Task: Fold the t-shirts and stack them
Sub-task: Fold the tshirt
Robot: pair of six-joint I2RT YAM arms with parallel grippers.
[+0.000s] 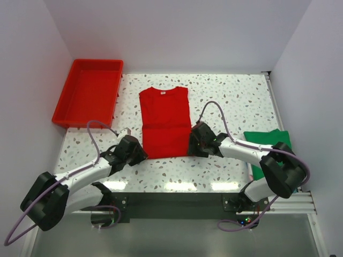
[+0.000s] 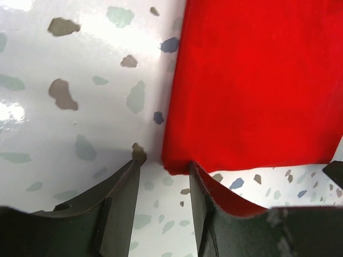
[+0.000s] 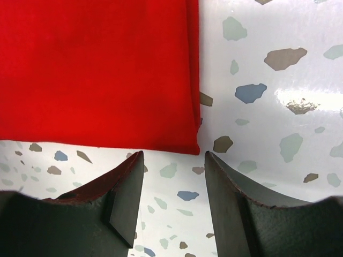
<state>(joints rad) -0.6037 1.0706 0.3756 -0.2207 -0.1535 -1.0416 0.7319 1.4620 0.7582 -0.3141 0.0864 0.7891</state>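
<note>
Red t-shirt [image 1: 165, 122] is folded narrow; my left end effector [image 2: 163, 166] and right end effector [image 3: 174, 155] gape empty at its near corners; cross-fold, stacking remain.

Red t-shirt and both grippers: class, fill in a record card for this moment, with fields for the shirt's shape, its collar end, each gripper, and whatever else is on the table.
shirt shape: red t-shirt lies flat, sides folded in, forming a long rectangle
collar end: far end, away from the arm bases
left gripper: left gripper has jaws apart at the shirt's near left corner, not clamped on it
right gripper: right gripper has jaws apart at the near right corner, not clamped on it
other items: red tray at the far left; green t-shirt at the right edge, partly behind the right arm
</note>
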